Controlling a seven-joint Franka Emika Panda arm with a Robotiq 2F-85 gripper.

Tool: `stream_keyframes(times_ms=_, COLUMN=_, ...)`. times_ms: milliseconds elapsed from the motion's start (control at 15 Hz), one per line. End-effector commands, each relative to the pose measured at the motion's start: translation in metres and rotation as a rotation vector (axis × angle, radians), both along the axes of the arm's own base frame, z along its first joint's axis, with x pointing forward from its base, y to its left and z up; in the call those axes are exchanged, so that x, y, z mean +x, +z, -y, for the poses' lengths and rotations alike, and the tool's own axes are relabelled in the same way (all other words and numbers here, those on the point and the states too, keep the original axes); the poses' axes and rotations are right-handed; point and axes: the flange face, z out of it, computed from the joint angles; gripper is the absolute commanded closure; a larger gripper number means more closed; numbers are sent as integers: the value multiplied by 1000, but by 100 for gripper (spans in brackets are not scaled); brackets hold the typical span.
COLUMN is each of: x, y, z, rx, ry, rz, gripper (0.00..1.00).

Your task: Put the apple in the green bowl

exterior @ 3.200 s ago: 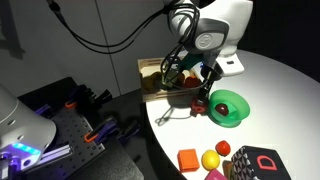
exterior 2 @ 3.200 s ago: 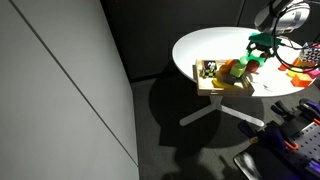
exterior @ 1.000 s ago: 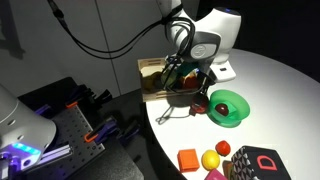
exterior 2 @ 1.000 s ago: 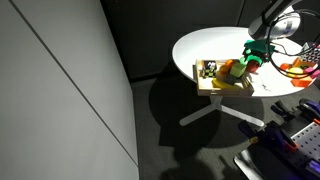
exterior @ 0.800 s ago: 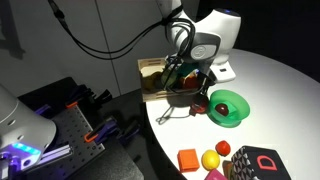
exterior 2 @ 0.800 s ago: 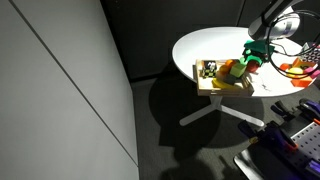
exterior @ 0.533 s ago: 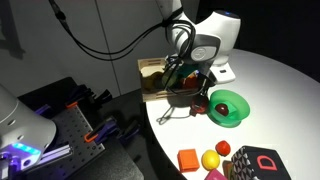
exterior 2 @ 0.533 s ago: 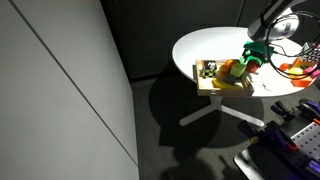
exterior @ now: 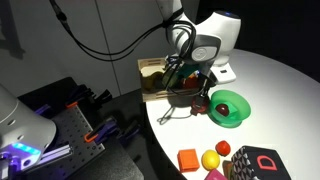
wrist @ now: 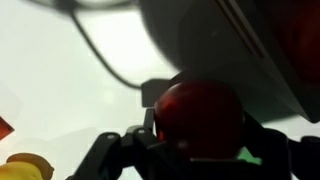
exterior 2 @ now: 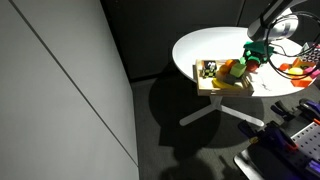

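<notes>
The apple (wrist: 198, 120), glossy red and round, sits between my gripper's (wrist: 196, 150) two dark fingers in the wrist view, which press against its sides. In an exterior view the gripper (exterior: 198, 96) is low over the white table, with the apple (exterior: 200, 104) at its tips. It is just beside the near rim of the green bowl (exterior: 230, 107). The bowl holds a dark red round fruit.
A wooden tray (exterior: 152, 78) with mixed items stands behind the gripper at the table's edge. Nearer the front lie an orange block (exterior: 187, 158), a yellow fruit (exterior: 209, 159), a bright red round item (exterior: 223, 148) and a black box (exterior: 255, 165).
Since 3.2 s ago the arm has come down a little over the apple. Over the last second nothing has visibly moved.
</notes>
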Motion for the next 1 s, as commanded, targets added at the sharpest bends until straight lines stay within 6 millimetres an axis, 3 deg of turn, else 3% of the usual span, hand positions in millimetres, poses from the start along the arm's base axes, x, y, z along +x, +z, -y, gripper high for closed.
stream_keyframes(times_ms=0, x=1, y=11, z=2, rx=0, ry=13, rz=-9, gripper=44)
stream_keyframes(times_ms=400, x=-1, y=25, z=1, rx=5, ry=29, rz=-19, gripper=44)
stream_keyframes(times_ms=933, x=-3, y=59, z=5, rx=38, ry=63, rz=-43, gripper=44)
